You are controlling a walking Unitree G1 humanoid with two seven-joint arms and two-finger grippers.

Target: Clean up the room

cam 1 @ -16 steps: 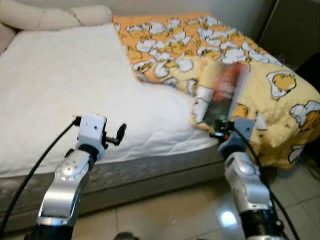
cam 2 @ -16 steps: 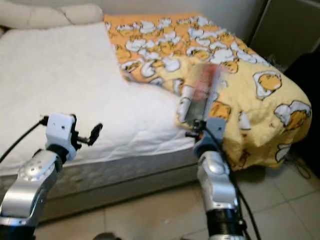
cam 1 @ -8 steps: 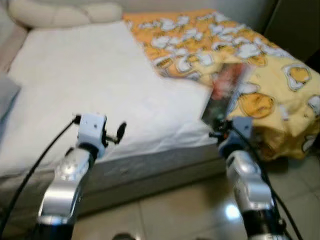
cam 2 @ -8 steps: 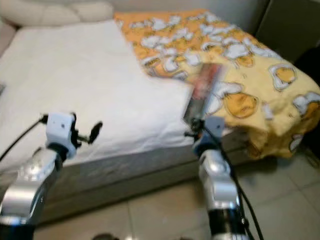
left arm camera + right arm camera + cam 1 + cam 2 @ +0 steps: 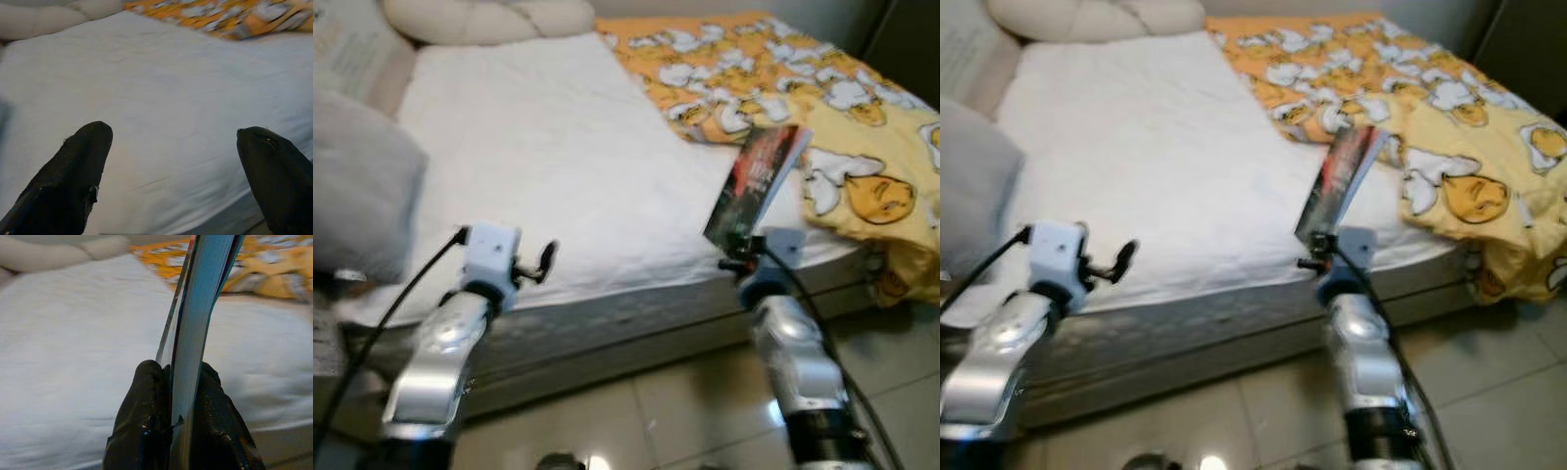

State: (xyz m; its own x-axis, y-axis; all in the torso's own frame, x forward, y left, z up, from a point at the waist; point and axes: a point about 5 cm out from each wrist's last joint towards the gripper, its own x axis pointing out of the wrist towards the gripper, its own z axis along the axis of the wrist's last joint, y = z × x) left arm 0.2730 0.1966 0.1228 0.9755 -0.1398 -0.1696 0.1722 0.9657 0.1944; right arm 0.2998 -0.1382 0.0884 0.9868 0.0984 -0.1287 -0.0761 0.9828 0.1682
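Jaws of right gripper (image 5: 178,418) are clamping a book (image 5: 756,182) upright over the bed (image 5: 538,157) edge; left gripper (image 5: 173,171) jaws are gaping. Yellow blanket (image 5: 822,88) is lying beyond, pillow (image 5: 357,186) at left.

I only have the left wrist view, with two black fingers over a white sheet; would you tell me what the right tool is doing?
Observer: The right tool is shut on a thin book, held upright by its lower edge.
Operator: Thanks. Where is it relative to the bed?
Observer: In front of the bed's near edge, beside the yellow patterned blanket.
Operator: Anything on my left side?
Observer: A grey pillow lies at the bed's left edge; your left tool is open.
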